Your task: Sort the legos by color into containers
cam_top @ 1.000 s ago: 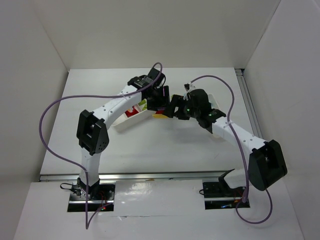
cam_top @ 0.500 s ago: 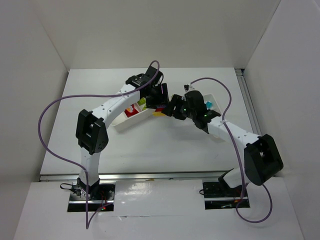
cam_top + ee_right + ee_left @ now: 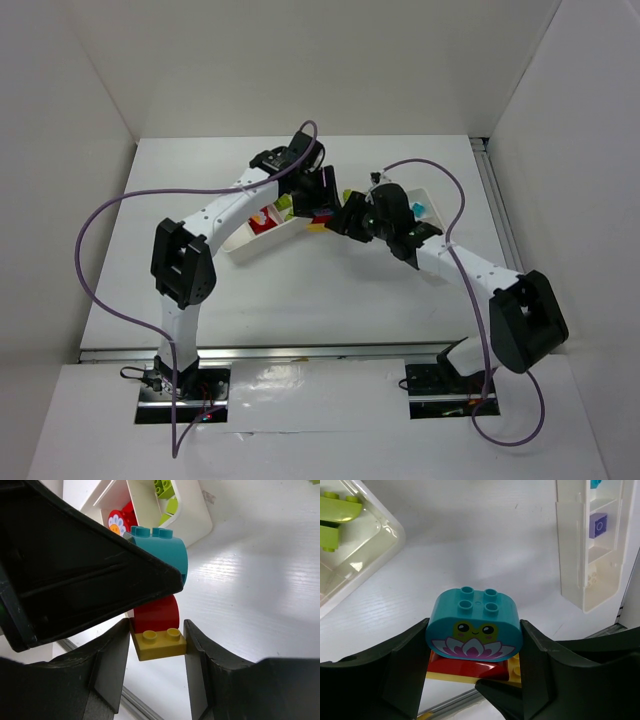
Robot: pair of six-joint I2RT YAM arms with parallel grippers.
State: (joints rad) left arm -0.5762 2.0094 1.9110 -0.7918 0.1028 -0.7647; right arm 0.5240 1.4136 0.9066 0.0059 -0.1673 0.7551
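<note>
White walls (image 3: pixel 300 60) enclose white table (image 3: pixel 300 290) holding trays (image 3: pixel 243 247).

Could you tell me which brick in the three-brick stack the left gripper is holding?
The cyan top brick with the frog face; the right gripper clamps the yellow bottom brick; the red brick sits between.

From above I can barely make out the stack (image 3: pixel 318 226): the left arm (image 3: pixel 225 210) and right arm (image 3: pixel 470 265) crowd over it, leaving only slivers of colour. They also cover parts of the wide tray (image 3: pixel 250 245) and the narrow tray (image 3: pixel 432 196). On the left wrist camera the cyan brick (image 3: pixel 474 625) masks most of the red brick (image 3: pixel 460 666) and the yellow brick (image 3: pixel 515 670), and both trays run off frame. On the right wrist camera, the left arm's finger (image 3: pixel 75 575) hides half the cyan brick.
</note>
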